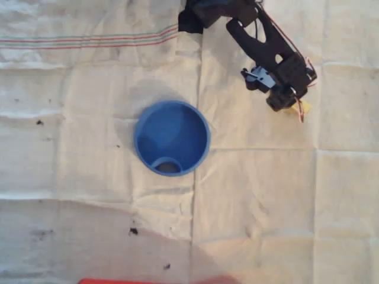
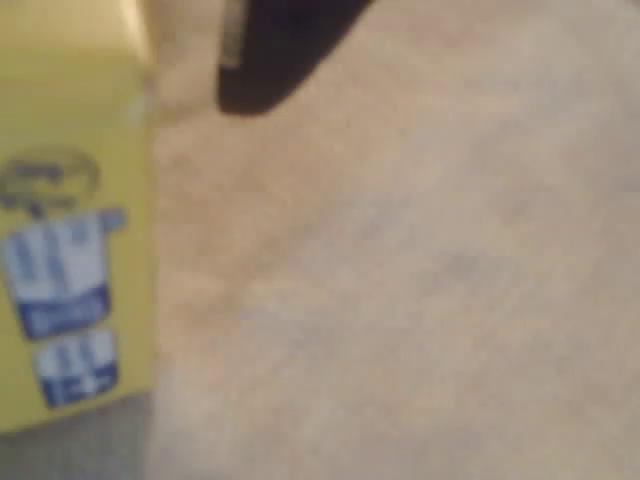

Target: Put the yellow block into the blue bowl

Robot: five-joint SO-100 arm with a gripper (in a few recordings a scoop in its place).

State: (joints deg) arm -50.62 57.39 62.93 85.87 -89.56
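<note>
The overhead view looks straight down from well above the cloth-covered table (image 1: pixel 254 207), taking in the blue bowl (image 1: pixel 172 137) near the middle and the arm (image 1: pixel 260 41) entering from the top edge. The wrist view sits very close to the cloth (image 2: pixel 420 280) (blurred by nearness), facing down at it. Both share one patch — the yellow block (image 2: pixel 70 230), glimpsed under the gripper (image 1: pixel 284 102) from above (image 1: pixel 302 109).
</note>
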